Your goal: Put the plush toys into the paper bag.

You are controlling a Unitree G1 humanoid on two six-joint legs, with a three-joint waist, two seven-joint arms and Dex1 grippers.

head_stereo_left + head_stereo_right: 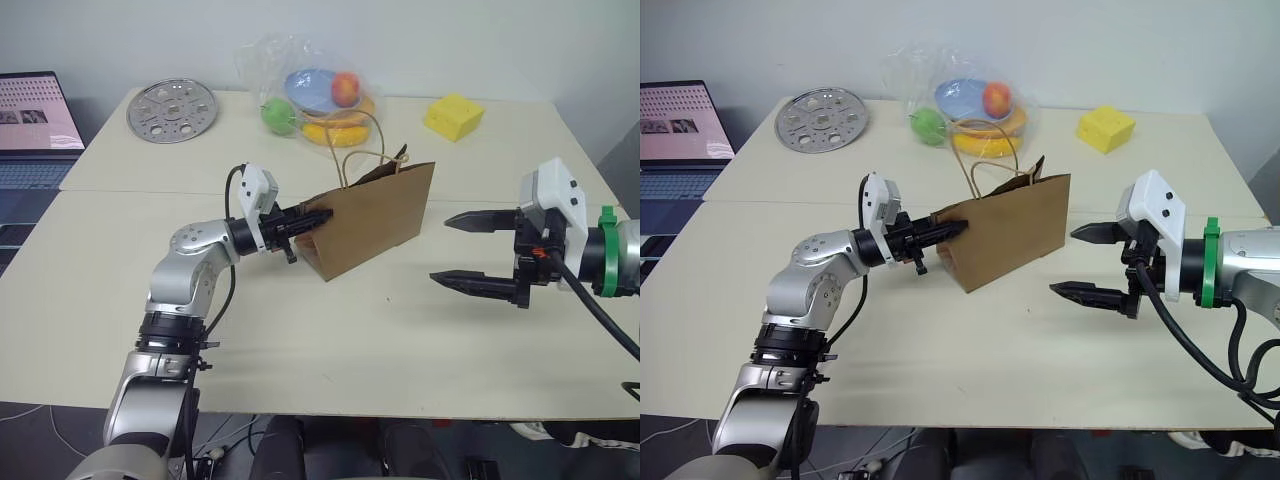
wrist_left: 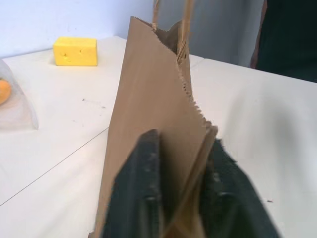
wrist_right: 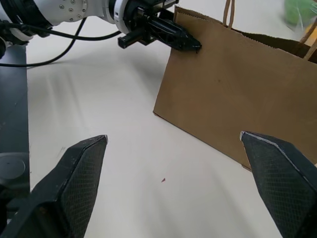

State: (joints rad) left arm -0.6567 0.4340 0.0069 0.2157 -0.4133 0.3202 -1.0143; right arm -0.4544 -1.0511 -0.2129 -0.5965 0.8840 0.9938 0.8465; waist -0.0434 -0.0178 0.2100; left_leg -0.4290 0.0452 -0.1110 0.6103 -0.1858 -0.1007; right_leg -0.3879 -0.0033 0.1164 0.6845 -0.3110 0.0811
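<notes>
Right, I see the plain brown paper bag [image 1: 375, 220] upright mid-table, my left gripper [image 1: 318, 216] pinching its side edge, right gripper [image 1: 468, 252] spread beside it

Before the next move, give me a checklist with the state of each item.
1. Left gripper shut on the near side edge of the brown kraft paper bag: ok.
2. Bag upright on the cream table: ok.
3. Right gripper open, holding nothing: ok.
4. Right gripper apart from the bag: ok.
5. White egg-shaped and orange ball plush toys located: cannot tell.
6. Bag mouth wide enough for a toy: not ok, it looks nearly flat.
</notes>
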